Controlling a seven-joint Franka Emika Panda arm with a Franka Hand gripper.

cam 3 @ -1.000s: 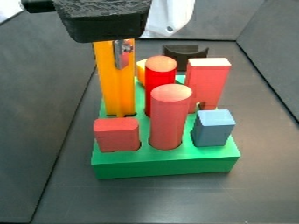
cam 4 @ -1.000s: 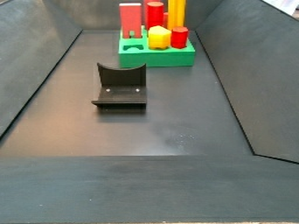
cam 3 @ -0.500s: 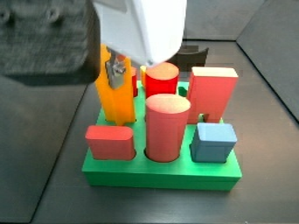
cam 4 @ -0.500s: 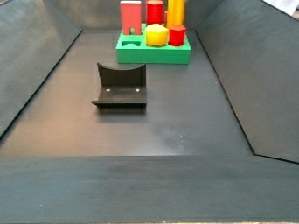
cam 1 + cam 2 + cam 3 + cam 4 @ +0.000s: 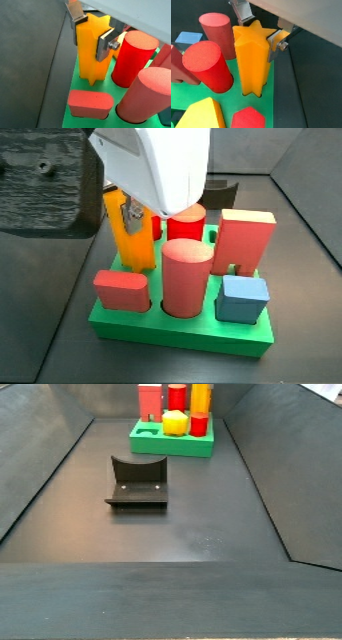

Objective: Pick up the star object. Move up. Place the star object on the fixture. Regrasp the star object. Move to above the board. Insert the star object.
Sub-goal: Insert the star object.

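Note:
The star object (image 5: 90, 50) (image 5: 252, 60) is a tall yellow-orange star-shaped block. It stands upright at the middle of one edge of the green board (image 5: 60, 116) (image 5: 271, 107), its lower end down in the board's hole. My gripper (image 5: 92, 34) (image 5: 258, 30) is shut on its upper part, one silver finger on each side. In a side view the gripper (image 5: 131, 213) and its large white body hang over the star object (image 5: 134, 243) and the board (image 5: 174, 333). The black fixture (image 5: 136, 482) stands apart from the board (image 5: 174, 446), on the dark floor.
Red cylinders (image 5: 133, 57) (image 5: 204, 65), a salmon cylinder (image 5: 189, 278), a salmon block (image 5: 90, 102), a red block (image 5: 245, 238), a blue block (image 5: 241, 296) and a yellow block (image 5: 204, 112) crowd the board beside the star. Sloped dark walls (image 5: 54, 474) enclose the floor.
In the close side view the gripper's body has swung across and now covers more of the picture. The star object stays upright in the fingers at the board's edge.

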